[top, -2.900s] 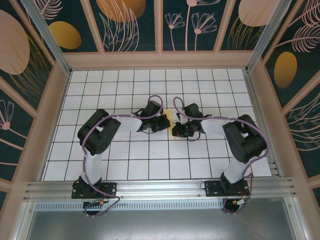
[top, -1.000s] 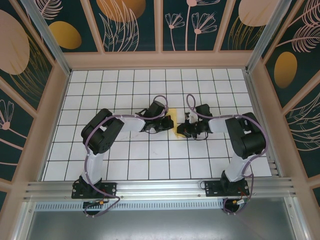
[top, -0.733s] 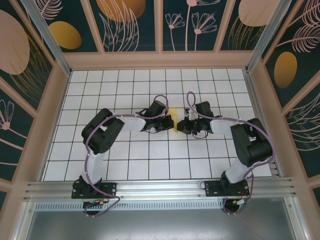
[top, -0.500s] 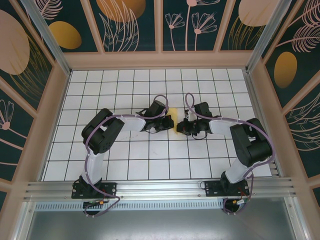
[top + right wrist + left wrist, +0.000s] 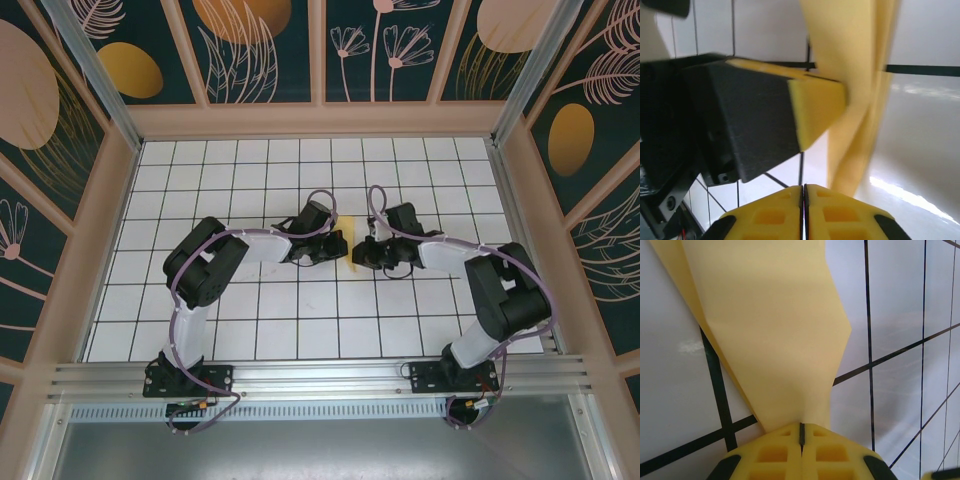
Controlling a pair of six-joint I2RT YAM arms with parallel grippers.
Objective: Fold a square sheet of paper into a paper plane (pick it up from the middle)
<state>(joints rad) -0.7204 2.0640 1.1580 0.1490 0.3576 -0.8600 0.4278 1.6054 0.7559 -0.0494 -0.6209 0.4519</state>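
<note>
The right arm's elbow (image 5: 508, 292) had swung right and nearer over the last second. Both arms reached inward, wrists low. The left gripper (image 5: 801, 427) clamped the folded yellow paper (image 5: 771, 330) at the centre of the table (image 5: 300, 330); the right gripper (image 5: 804, 190) had its jaws together beside it.

A white table top (image 5: 250, 330), ruled into square tiles by thin black lines (image 5: 721, 405), takes up the middle. A pale wooden ledge (image 5: 320, 120) borders the table's far edge and both its sides. Beyond the ledge, around the table, stand dark teal wall panels (image 5: 280, 60) painted with orange ovals (image 5: 130, 70) and pale line-drawn leaves and flowers. Silver metal posts (image 5: 92, 70) rise at the table's two far corners. Along its near edge runs an aluminium rail (image 5: 320, 378), with a grey metal sheet (image 5: 320, 445) nearer still.
</note>
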